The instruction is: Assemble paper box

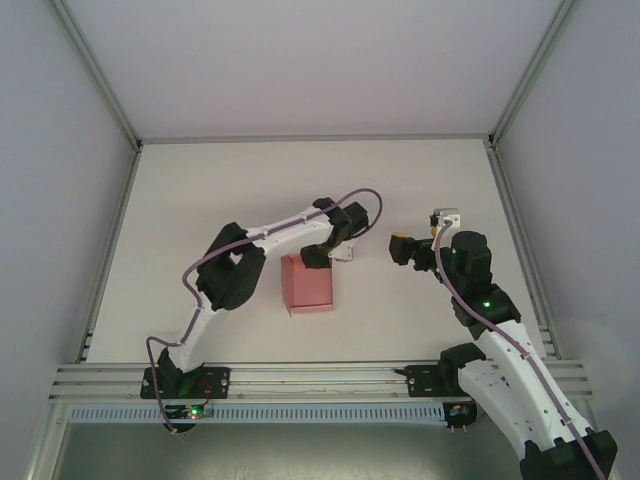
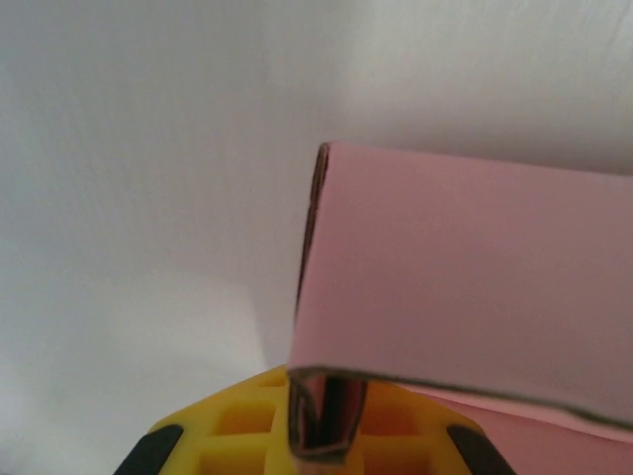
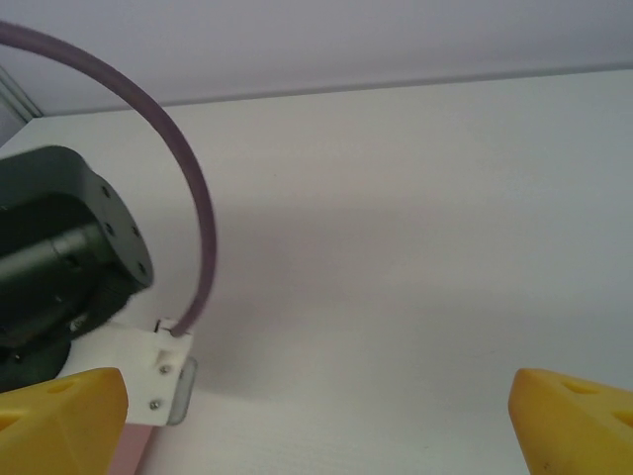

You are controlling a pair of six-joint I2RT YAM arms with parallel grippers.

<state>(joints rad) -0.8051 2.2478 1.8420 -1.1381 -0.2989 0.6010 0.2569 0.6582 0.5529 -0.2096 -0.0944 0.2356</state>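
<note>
The pink paper box (image 1: 308, 285) stands on the white table near the middle, its sides upright. My left gripper (image 1: 320, 256) sits at the box's far top edge. In the left wrist view the yellow fingers (image 2: 232, 427) are shut on a thin pink wall of the paper box (image 2: 465, 277), which rises from the left gripper (image 2: 321, 421) and fills the right half. My right gripper (image 1: 404, 247) hovers to the right of the box, apart from it. Its yellow fingertips (image 3: 61, 421) stand wide, so the right gripper (image 3: 316, 426) is open with bare table between them.
The left arm's black wrist (image 3: 59, 267), white camera mount (image 3: 138, 371) and purple cable (image 3: 193, 218) lie just left of my right gripper. Metal frame rails (image 1: 300, 380) run along the near edge, and grey walls enclose the table (image 1: 300, 180).
</note>
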